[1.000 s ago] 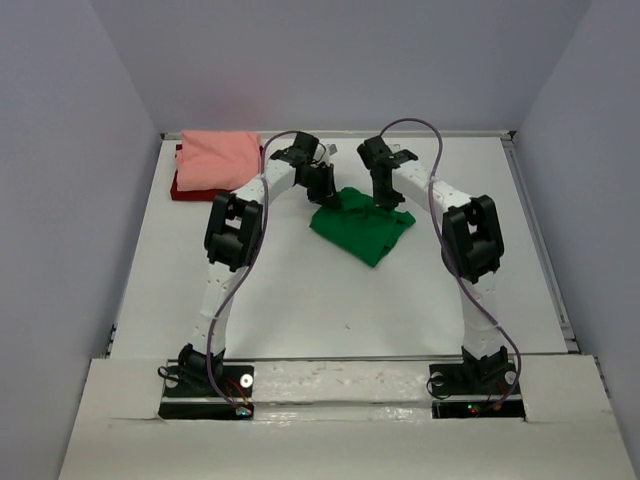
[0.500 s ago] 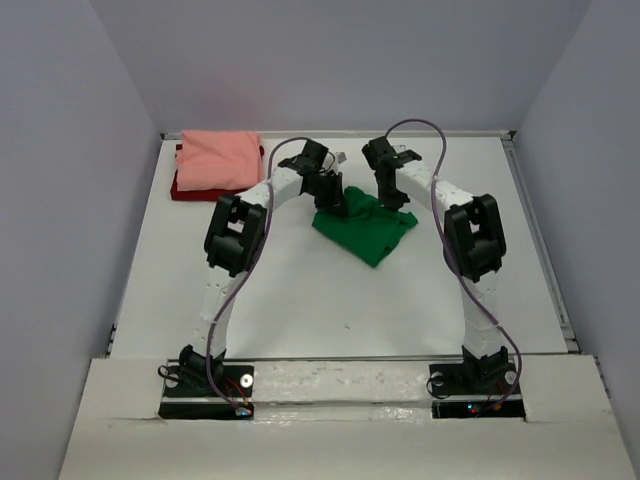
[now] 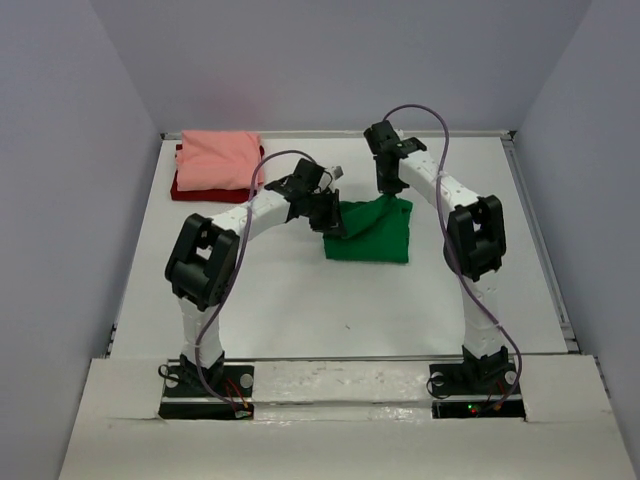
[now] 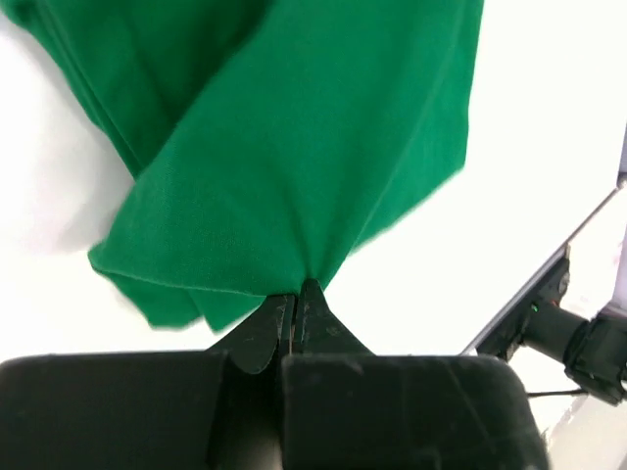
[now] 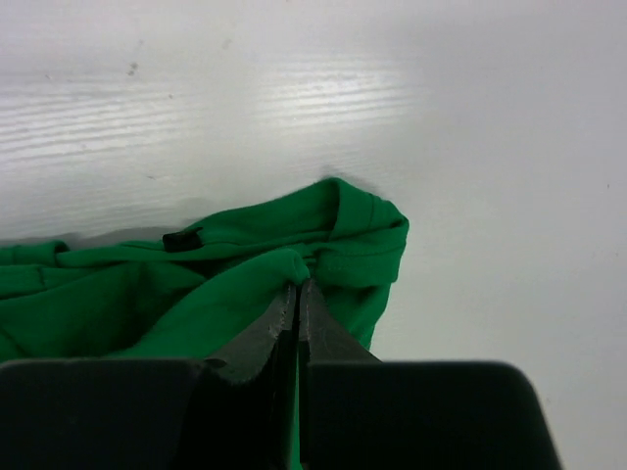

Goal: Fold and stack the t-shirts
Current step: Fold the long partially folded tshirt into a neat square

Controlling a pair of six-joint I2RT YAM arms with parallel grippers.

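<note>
Left gripper [image 4: 296,294] and right gripper [image 5: 297,289] each pinched the green shirt [image 3: 368,232]. Cloth had been pulled squarer within the second. Fold underway, stacking pending.

green shirt [image 3: 370,235]: not a crumpled diamond anymore, now pulled out squarish
left gripper [image 3: 335,226]: ends up farther from the pink shirt [image 3: 220,158]
</note>
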